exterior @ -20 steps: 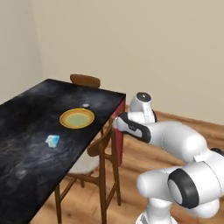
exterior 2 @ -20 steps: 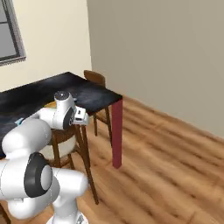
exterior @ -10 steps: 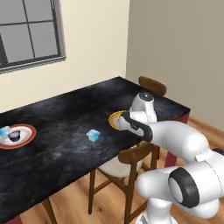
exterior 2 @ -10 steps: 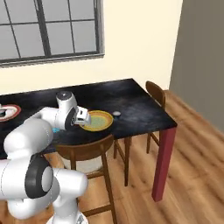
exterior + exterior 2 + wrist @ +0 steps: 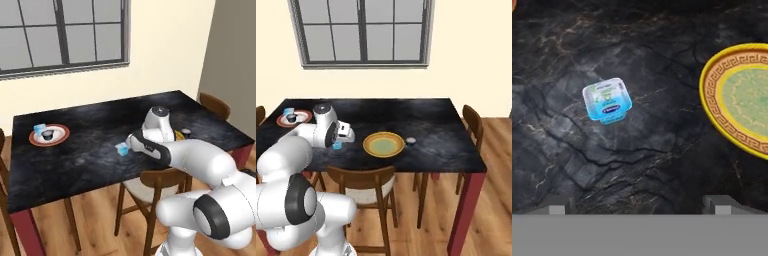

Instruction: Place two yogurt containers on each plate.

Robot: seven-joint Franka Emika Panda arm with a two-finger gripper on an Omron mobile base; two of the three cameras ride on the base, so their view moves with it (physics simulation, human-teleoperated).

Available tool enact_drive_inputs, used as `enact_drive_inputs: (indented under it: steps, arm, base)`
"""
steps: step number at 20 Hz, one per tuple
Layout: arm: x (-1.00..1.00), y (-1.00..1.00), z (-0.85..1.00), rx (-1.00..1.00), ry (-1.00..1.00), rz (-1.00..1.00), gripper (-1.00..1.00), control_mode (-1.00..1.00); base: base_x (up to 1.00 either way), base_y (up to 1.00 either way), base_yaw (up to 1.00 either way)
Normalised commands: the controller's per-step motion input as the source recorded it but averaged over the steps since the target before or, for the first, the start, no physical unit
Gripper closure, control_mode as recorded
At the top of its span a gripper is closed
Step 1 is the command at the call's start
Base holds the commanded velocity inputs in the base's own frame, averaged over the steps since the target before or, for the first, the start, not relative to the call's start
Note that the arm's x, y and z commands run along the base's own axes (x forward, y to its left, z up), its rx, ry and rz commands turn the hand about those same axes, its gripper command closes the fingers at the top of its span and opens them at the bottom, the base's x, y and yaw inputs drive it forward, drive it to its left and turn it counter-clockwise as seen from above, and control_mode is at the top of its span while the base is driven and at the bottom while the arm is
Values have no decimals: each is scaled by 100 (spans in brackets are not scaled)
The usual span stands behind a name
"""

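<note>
Hand view: a light blue, squarish yogurt cup (image 5: 607, 100) lies left of centre on the black marbled tabletop (image 5: 652, 165), well clear of the yellow-orange plate with a paler green centre (image 5: 739, 100) at the right edge. The tool (image 5: 637, 202), its two grey tips spread fully apart at the bottom of the frame, holds nothing. Right base view: the same cup (image 5: 337, 145) sits just below the hand, with a round pale-topped cup (image 5: 411, 141) just right of the empty yellow-orange plate; at upper left the white plate with a red-brown rim (image 5: 295, 117) already carries two cups.

Risks, as judged: the cup sits off the line between the tips, so a straight descent could land one tip on its lid, tipping it or skidding it across the smooth top. A corner-to-corner grip on the squarish body may slip.
</note>
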Motion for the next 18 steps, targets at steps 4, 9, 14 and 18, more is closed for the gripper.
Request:
enact_drive_inputs:
  steps: [4, 9, 14, 18]
  arm:
    - [0, 0, 0, 0, 0, 0, -100, 100]
    - [0, 0, 0, 0, 0, 0, -100, 100]
    - [0, 0, 0, 0, 0, 0, -100, 100]
    - [0, 0, 0, 0, 0, 0, -100, 100]
  base:
    - [33, -74, 22]
    - [37, -88, 1]
    - [52, -76, 1]
    - [83, -49, 5]
